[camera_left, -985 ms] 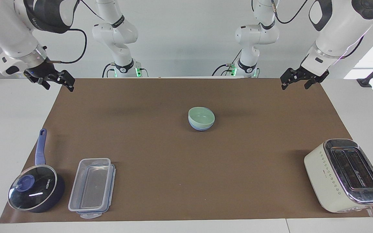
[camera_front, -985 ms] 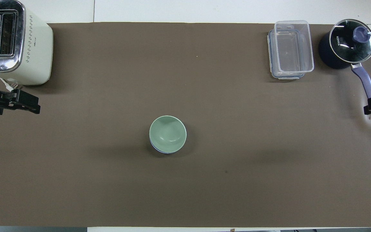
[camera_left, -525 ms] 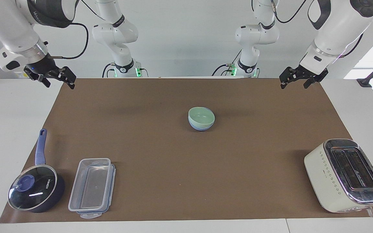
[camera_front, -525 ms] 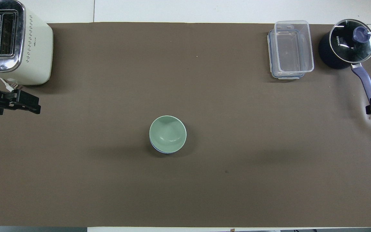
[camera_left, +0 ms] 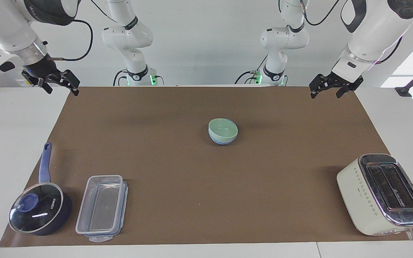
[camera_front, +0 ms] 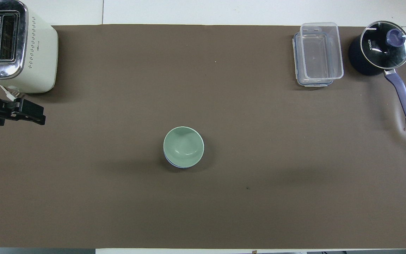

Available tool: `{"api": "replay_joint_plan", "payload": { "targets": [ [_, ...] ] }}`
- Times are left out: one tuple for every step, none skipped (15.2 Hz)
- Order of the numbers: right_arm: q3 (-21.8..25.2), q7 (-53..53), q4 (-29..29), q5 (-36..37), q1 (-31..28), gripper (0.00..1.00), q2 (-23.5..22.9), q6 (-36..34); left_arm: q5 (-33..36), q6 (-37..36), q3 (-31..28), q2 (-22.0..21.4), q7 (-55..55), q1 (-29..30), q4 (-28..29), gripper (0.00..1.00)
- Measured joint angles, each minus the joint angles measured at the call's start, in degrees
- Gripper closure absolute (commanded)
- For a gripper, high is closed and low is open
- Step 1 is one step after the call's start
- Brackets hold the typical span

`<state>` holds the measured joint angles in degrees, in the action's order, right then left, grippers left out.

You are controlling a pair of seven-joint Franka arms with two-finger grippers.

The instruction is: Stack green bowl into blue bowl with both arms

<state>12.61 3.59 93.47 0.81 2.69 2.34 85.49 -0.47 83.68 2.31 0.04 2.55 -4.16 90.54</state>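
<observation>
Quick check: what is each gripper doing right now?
Left gripper: open, holding nothing, raised over the mat's corner.
Right gripper: open, holding nothing, raised over its own corner.

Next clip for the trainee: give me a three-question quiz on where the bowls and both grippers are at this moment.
1. True or false: the green bowl sits nested in the blue bowl.
2. Which item lies nearest the left gripper? A) saucepan B) toaster C) clear container
3. Fill in: the right gripper holds ____.

Key:
1. True; only a blue edge shows under the green one.
2. B, the toaster, at the left arm's end of the table.
3. Nothing; it hangs in the air over the edge of the brown mat.
</observation>
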Motion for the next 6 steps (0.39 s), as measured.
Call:
{"api": "replay_joint_plan", "payload": {
  "targets": [
    [-0.3,0.0,0.0,0.0,0.0,0.0,0.0,0.0,0.0,0.0,0.0,0.0,0.0,0.0,0.0,0.0],
    [-0.4,0.0,0.0,0.0,0.0,0.0,0.0,0.0,0.0,0.0,0.0,0.0,0.0,0.0,0.0,0.0],
    [-0.6,0.0,0.0,0.0,0.0,0.0,0.0,0.0,0.0,0.0,0.0,0.0,0.0,0.0,0.0,0.0],
    [-1.0,0.0,0.0,0.0,0.0,0.0,0.0,0.0,0.0,0.0,0.0,0.0,0.0,0.0,0.0,0.0],
    [-1.3,0.0,0.0,0.0,0.0,0.0,0.0,0.0,0.0,0.0,0.0,0.0,0.0,0.0,0.0,0.0],
    [-1.5,0.0,0.0,0.0,0.0,0.0,0.0,0.0,0.0,0.0,0.0,0.0,0.0,0.0,0.0,0.0]
  ]
}}
